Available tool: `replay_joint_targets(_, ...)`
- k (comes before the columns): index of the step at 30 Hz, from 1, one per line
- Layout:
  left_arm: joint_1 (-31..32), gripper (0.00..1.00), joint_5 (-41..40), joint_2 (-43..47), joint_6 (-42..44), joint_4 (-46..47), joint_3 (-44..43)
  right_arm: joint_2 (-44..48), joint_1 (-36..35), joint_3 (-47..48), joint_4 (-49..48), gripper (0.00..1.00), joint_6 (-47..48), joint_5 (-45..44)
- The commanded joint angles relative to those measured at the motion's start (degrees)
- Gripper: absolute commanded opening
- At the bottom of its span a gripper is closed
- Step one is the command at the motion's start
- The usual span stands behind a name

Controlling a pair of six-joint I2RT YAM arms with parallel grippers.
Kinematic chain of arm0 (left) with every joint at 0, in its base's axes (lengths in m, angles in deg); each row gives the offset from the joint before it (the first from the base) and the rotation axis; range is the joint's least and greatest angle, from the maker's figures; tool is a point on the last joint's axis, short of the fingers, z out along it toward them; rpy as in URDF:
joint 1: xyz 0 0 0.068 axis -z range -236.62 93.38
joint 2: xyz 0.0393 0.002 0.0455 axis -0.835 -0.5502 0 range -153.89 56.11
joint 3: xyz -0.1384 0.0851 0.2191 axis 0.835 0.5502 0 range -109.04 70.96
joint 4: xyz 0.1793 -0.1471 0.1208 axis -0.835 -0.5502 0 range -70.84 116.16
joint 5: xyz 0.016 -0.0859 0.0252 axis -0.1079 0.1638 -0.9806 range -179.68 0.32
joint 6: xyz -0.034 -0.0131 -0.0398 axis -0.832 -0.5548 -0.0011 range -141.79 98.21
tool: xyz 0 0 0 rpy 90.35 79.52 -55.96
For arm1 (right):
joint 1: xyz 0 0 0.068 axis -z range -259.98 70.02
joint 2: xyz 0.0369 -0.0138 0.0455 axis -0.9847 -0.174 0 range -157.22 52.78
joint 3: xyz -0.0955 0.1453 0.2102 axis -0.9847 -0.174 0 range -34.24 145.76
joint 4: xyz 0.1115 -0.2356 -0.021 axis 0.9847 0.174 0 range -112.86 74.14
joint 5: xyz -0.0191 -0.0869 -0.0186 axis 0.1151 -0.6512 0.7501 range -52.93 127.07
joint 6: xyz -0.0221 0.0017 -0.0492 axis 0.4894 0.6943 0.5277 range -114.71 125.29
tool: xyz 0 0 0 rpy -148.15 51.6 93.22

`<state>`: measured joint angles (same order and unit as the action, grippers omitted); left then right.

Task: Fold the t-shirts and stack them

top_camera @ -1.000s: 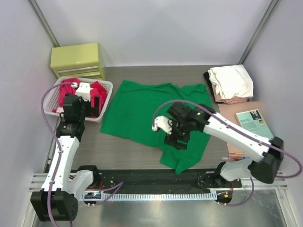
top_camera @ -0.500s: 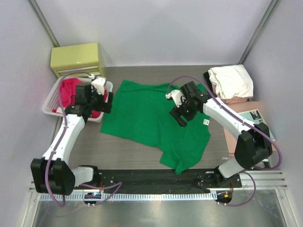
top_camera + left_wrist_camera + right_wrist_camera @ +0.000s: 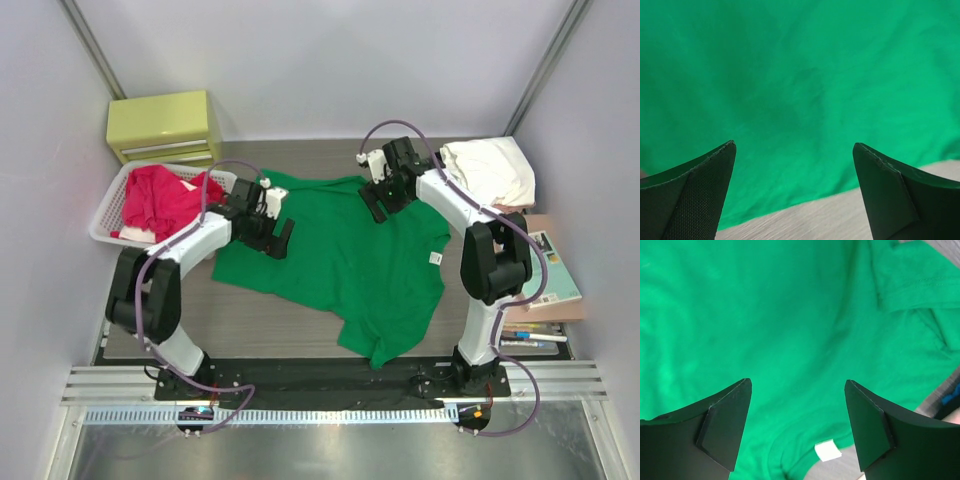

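A bright green t-shirt [image 3: 340, 255] lies spread and softly creased across the middle of a grey wood-grain table [image 3: 270, 320]. One rumpled end is bunched nearest the arm bases, and a small white label [image 3: 435, 258] shows near its right edge. A teal-covered book [image 3: 553, 268] sits at the table's right edge.

The left gripper [image 3: 272, 228] is poised over the shirt's left edge, its dark wedge-shaped fingers [image 3: 700, 195] spread wide with only cloth and a strip of table seen between them. Farther back, the right gripper [image 3: 380, 196] is over the shirt's far right part, its fingers [image 3: 722, 425] slightly less wide apart and holding nothing.

At far left, crumpled red t-shirts [image 3: 160, 195] fill a white slatted plastic basket [image 3: 100, 228]. At far right, a white t-shirt [image 3: 490, 168] tops a pile with pale pink cloth [image 3: 487, 212] and black cloth [image 3: 440, 163] beneath. A boxy yellow-green drawer unit [image 3: 165, 125] stands against the back wall.
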<state>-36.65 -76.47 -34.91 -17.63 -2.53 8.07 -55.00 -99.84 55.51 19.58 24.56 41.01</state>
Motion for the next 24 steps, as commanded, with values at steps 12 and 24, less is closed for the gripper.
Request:
replay_joint_targets(12, -0.28, 1.00, -6.44, -13.82, -6.09, 1.18, -6.01, -5.31, 2.72, -4.94, -8.15, 0.82, -3.01, 2.11)
replay_joint_targets(24, -0.28, 1.00, -5.13, -21.12, -6.89, -1.11, -8.47, -11.21, 2.72, -4.85, -10.53, 0.82, -5.64, 3.09)
